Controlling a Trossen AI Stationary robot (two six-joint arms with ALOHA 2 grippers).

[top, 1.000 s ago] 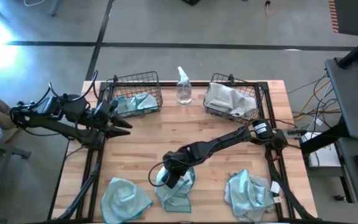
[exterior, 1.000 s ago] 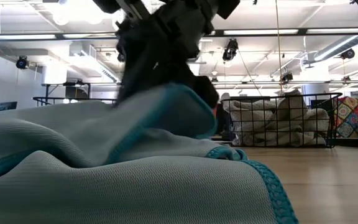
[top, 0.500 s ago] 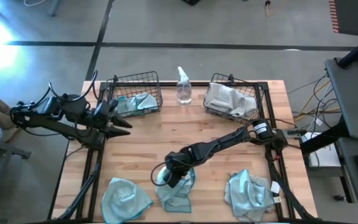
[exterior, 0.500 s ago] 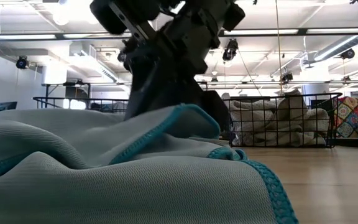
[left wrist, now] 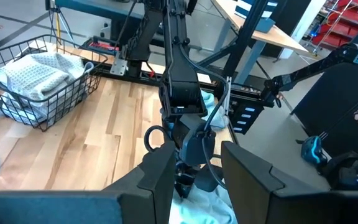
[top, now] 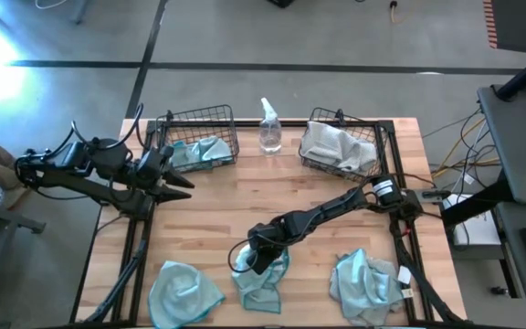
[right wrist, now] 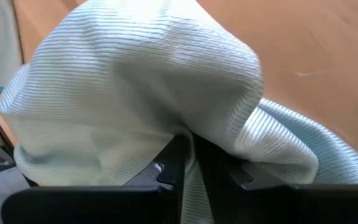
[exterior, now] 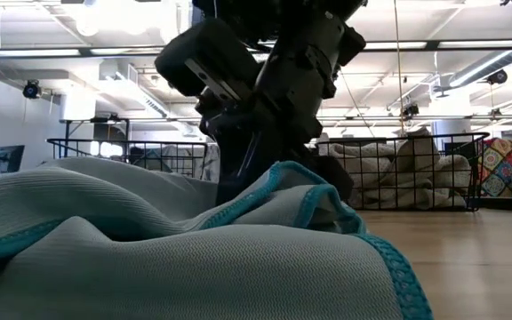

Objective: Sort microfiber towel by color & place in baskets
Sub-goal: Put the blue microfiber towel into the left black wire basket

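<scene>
The spray bottle (top: 269, 128) stood at the far edge of the table (top: 245, 206), and everything else can be placed from it; just to its left sat the left basket (top: 196, 137) with a teal cloth (top: 199, 152) inside, and just to its right sat the right basket (top: 341, 142) holding pale grey-white cloths (top: 336, 146); the bottle stood between the two baskets, touching neither.

Well in front of the bottle, near the table's front edge, the right gripper (top: 256, 262) was down on the middle teal towel (top: 261, 279); in the right wrist view its fingers (right wrist: 173, 163) were drawn nearly together with a fold of that towel pinched between them, the cloth bulging up over the fingertips; in the low view the gripper's dark body rose behind a raised ridge of the same towel with its darker teal hem.

Front and left of the bottle lay another teal towel (top: 184, 291); front and right of it lay a third teal towel (top: 362, 283) in a crumpled heap; neither touched the middle one.

The left gripper (top: 179, 184) waited left of the bottle, at the table's left edge just in front of the left basket, its fingers (left wrist: 160, 177) standing apart and holding nothing.
</scene>
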